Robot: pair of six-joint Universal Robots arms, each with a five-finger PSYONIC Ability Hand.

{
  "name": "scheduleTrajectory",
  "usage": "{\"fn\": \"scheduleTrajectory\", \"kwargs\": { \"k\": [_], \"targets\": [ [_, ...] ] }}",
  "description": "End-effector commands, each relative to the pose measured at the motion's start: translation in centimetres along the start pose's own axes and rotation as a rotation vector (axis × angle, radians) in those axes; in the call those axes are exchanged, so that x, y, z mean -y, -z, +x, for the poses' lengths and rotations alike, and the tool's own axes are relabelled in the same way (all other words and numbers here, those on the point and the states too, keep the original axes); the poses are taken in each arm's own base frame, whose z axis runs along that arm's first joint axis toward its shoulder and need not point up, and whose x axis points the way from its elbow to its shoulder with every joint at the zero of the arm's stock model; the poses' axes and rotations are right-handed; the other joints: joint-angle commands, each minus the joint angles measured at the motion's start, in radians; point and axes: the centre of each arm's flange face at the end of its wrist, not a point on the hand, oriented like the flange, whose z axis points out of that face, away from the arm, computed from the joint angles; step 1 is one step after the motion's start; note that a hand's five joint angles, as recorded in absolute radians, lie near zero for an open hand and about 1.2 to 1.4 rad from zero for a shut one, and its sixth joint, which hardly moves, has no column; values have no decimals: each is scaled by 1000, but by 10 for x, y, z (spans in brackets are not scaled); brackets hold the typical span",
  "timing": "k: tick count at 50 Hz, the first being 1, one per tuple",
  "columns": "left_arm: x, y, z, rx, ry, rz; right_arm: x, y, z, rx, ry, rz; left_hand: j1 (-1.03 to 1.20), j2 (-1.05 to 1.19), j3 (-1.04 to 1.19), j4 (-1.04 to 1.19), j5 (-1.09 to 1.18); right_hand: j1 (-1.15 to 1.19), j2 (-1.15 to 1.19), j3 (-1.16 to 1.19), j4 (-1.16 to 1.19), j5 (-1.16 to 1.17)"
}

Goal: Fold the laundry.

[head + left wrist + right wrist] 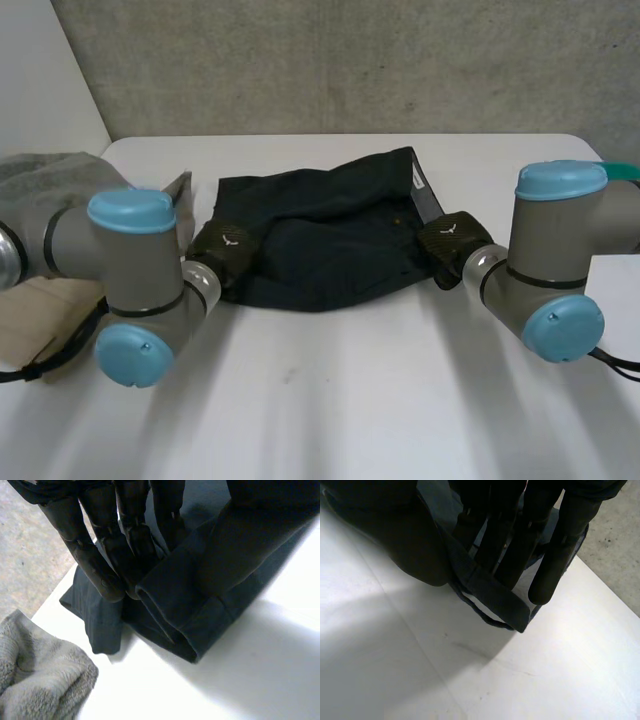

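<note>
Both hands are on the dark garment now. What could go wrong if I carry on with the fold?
The right hand pinches only a narrow edge band of the dark garment, so it may slip out. The grey towel lies close to the left hand and might get dragged along. The garment looks bunched, so the fold may come out crooked.

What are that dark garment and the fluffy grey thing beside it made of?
The dark garment looks like a matte woven fabric, maybe cotton twill: stitched hems, soft folds. The grey cloth looks like terry or fleece: a fuzzy, looped pile.
</note>
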Motion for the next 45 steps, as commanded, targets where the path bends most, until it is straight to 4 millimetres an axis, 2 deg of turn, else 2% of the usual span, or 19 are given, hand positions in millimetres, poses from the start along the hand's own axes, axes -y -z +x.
{"fn": "scheduleTrajectory", "kwargs": {
  "k": [1, 4, 5, 9, 12, 16, 17, 20, 21, 24, 25, 27, 28, 31, 32, 36, 39, 43, 45],
  "targets": [
    [23, 67, -8, -109, 28, -97, 14, 52, 10, 78, 111, -116, 225, 202, 209, 202, 228, 274, 221, 207, 199, 213],
    [27, 102, -2, -185, 23, -163, 11, 81, 11, 159, 210, -219, 225, 202, 209, 202, 228, 274, 221, 207, 199, 213],
    [27, 124, 3, -243, 14, -211, 8, 102, 10, 231, 277, -301, 225, 202, 209, 202, 228, 274, 221, 207, 199, 213],
    [27, 153, 11, -353, -9, -258, 0, 141, 10, 389, 407, -434, 225, 202, 209, 202, 228, 274, 221, 207, 199, 213],
    [27, 150, 14, -366, -35, -233, 2, 140, 10, 360, 410, -404, 225, 202, 209, 202, 228, 274, 221, 207, 199, 213],
    [20, 119, 16, -322, -76, -222, 4, 122, 9, 288, 368, -340, 225, 202, 209, 202, 228, 274, 221, 207, 199, 213],
    [20, 102, 14, -285, -91, -217, 5, 113, 11, 259, 348, -318, 225, 202, 209, 202, 228, 274, 221, 207, 199, 213],
    [24, 76, 7, -211, -101, -207, 9, 98, 14, 210, 327, -276, 225, 202, 209, 202, 228, 274, 221, 207, 199, 213],
    [33, 62, -2, -155, -104, -188, 15, 88, 18, 165, 315, -239, 225, 202, 209, 202, 228, 274, 221, 207, 199, 213],
    [61, 48, -24, -49, -94, -98, 31, 74, 30, 70, 295, -159, 225, 202, 209, 202, 228, 274, 221, 207, 199, 213],
    [86, 44, -43, 32, -82, -16, 49, 66, 42, -15, 288, -81, 225, 202, 209, 202, 228, 274, 221, 207, 199, 213],
    [114, 44, -63, 114, -63, 86, 72, 60, 58, -119, 278, 19, 225, 202, 209, 202, 228, 274, 221, 207, 199, 213],
    [145, 48, -83, 198, -43, 208, 97, 58, 75, -225, 260, 129, 225, 202, 209, 202, 228, 274, 221, 207, 199, 213],
    [188, 60, -115, 333, -4, 411, 136, 61, 99, -373, 223, 316, 225, 202, 209, 202, 228, 274, 221, 207, 199, 213],
    [214, 72, -135, 420, 25, 546, 158, 64, 112, -450, 203, 439, 225, 202, 209, 202, 228, 274, 221, 207, 199, 213],
    [258, 98, -177, 604, 82, 838, 201, 71, 132, -585, 189, 733, 225, 202, 209, 202, 228, 274, 221, 207, 199, 213],
    [265, 103, -190, 660, 93, 912, 217, 74, 139, -644, 208, 863, 225, 202, 209, 202, 228, 274, 221, 207, 199, 213],
    [254, 92, -188, 634, 109, 859, 218, 66, 134, -641, 220, 911, 225, 202, 209, 202, 228, 274, 221, 207, 199, 213],
    [239, 79, -180, 588, 129, 786, 213, 58, 127, -612, 217, 893, 225, 202, 209, 202, 228, 274, 221, 207, 199, 213]
  ]
}}
